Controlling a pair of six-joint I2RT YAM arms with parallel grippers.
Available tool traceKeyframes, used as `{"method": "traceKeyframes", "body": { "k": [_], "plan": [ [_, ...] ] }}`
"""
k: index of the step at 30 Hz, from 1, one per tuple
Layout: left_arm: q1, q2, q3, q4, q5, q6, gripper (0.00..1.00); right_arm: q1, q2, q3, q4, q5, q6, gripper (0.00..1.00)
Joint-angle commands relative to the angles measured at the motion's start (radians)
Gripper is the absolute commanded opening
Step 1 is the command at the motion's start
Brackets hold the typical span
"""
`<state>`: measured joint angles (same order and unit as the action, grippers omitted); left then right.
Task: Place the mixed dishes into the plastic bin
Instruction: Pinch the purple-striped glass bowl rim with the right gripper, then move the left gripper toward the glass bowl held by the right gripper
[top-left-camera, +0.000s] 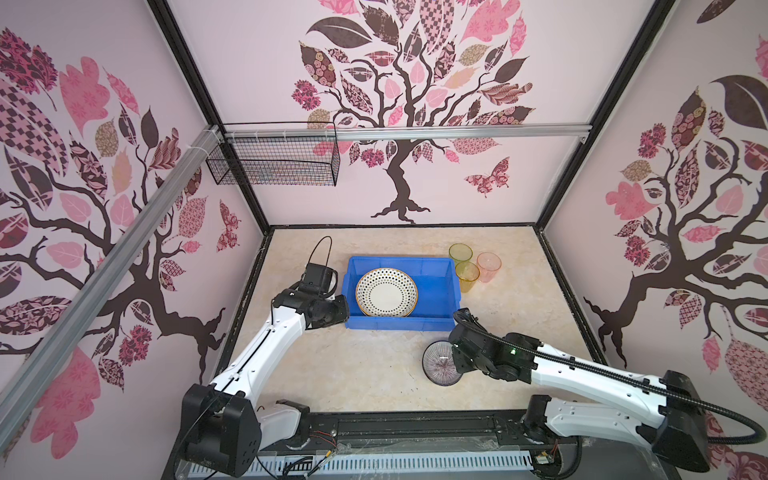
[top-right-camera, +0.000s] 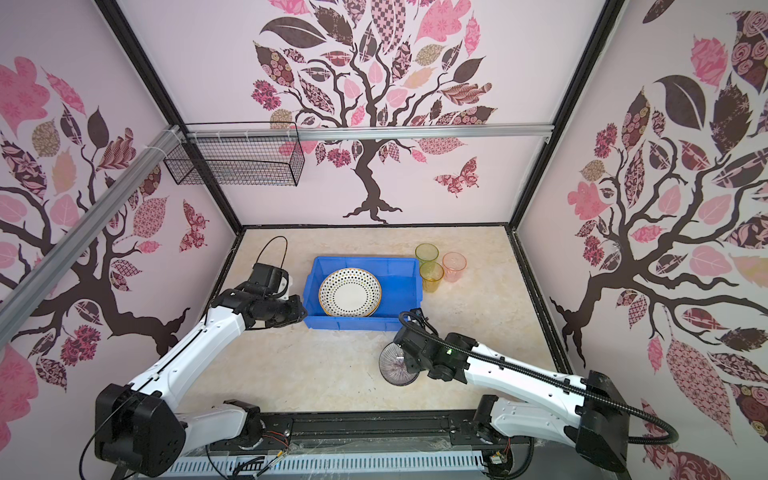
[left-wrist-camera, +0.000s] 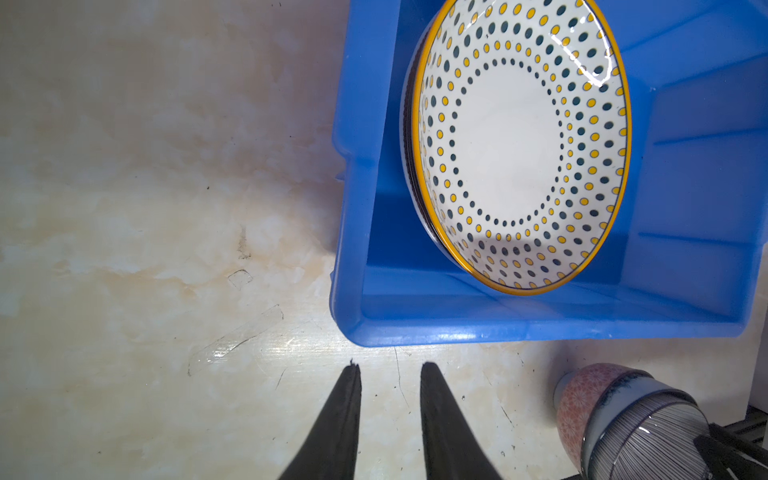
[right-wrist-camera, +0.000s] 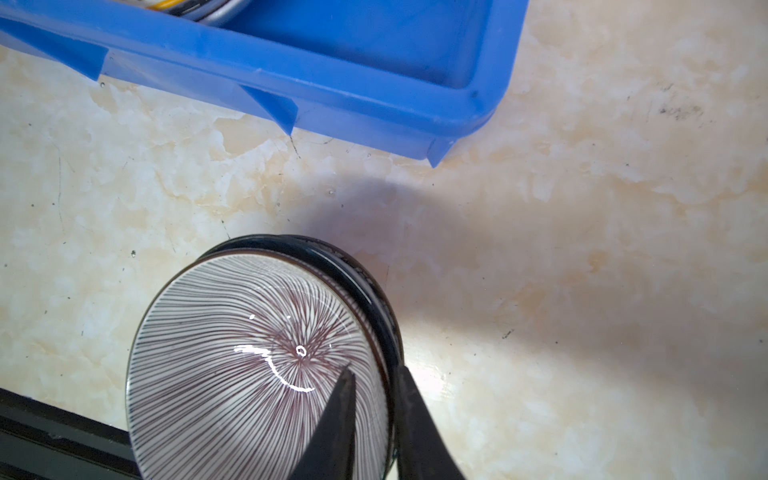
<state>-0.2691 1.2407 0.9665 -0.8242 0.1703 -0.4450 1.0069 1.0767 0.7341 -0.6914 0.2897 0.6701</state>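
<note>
Purple-striped bowl (right-wrist-camera: 232, 374) has its rim between right gripper (right-wrist-camera: 377, 370) fingers.

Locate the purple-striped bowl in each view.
In a top view: purple-striped bowl on the table, before the blue bin.
In a top view: same place.
Left wrist: outside the bin's front wall.
Right wrist: rim straddled by the right end effector.
Shared landmark: the bin.

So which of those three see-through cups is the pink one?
The pink cup, standing farthest from the blue bin; the greenish-yellow cup and the amber cup stand nearer it.
</note>
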Motion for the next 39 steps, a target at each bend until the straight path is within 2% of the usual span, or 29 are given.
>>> {"method": "traceKeyframes", "body": {
  "k": [1,21,29,33,39],
  "plan": [
    [-0.001,0.002,-0.023,0.008,0.009,0.001,0.29,0.01,0.013,0.014,-0.008,-0.004,0.002,0.21],
    [-0.001,-0.007,-0.022,0.007,0.015,0.0,0.29,0.01,0.041,-0.001,0.011,-0.021,-0.003,0.19],
    [-0.009,-0.021,-0.027,0.001,0.059,0.007,0.29,0.01,0.052,-0.01,0.041,-0.049,0.0,0.18],
    [-0.059,-0.032,-0.014,-0.029,0.071,0.017,0.3,0.01,0.05,-0.01,0.044,-0.053,-0.001,0.18],
    [-0.22,-0.033,0.023,-0.092,0.051,0.012,0.32,0.011,0.043,-0.009,0.045,-0.05,-0.004,0.18]
  ]
}}
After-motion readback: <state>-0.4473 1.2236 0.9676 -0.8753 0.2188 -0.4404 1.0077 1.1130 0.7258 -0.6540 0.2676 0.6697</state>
